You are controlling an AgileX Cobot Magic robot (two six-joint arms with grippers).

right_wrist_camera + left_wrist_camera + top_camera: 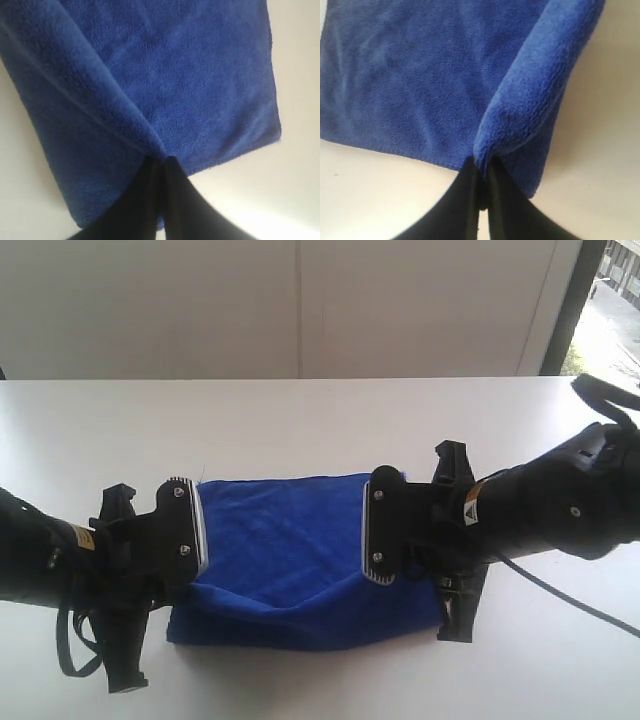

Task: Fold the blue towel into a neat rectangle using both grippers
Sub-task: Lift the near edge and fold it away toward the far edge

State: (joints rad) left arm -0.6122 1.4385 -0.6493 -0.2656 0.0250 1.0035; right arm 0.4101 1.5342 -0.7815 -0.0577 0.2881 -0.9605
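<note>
As the blue towel (285, 560) lies on the middle of the desk (320, 420), you have the left gripper (481, 172) closed on one end of a raised edge and the right gripper (161, 165) closed on the opposite end. You are probably mid-fold: next, carry both ends across evenly, together.

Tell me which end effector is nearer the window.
The right end effector; it pinches the blue towel nearest the window, the left end effector the opposite side.
</note>
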